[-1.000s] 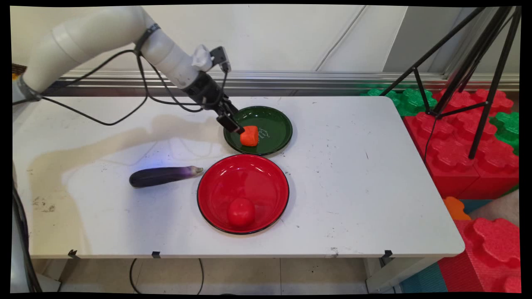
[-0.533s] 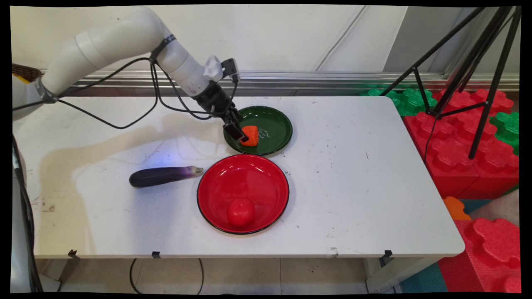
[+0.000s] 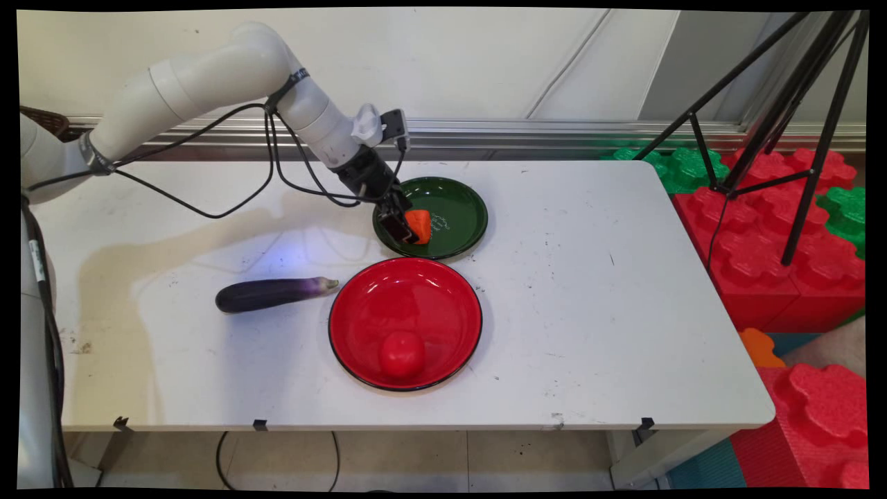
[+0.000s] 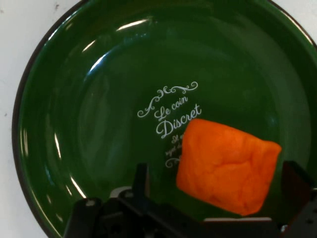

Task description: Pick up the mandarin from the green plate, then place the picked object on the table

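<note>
A white Kinova arm reaches in from the upper left of the main view and lowers its black gripper (image 3: pixel 405 232) over the left half of a dark green plate (image 3: pixel 464 201), just above the middle of the frame. An orange foam-like block (image 3: pixel 420 223) lies on that plate, and the gripper is right at it.

In the hand view, the block (image 4: pixel 228 168) sits at lower right on the green plate (image 4: pixel 74 99), partly covering white lettering that reads "Le coin Discret". The gripper (image 4: pixel 218 181) has its fingers (image 4: pixel 141 178) spread wide, one on each side of the block. The left one stands clear of it and the right one is just beside its edge. Nothing is clamped, and the block rests on the plate.

Below the green plate, at the centre of the main view, a red plate (image 3: pixel 416 305) holds a red tomato-like ball (image 3: pixel 402 353) near its lower rim. A purple eggplant (image 3: pixel 274 294) lies on the white surface (image 3: pixel 589 312) just left of the red plate. A black tripod (image 3: pixel 783 104) and red and green foam blocks (image 3: pixel 783 263) fill the right edge.
</note>
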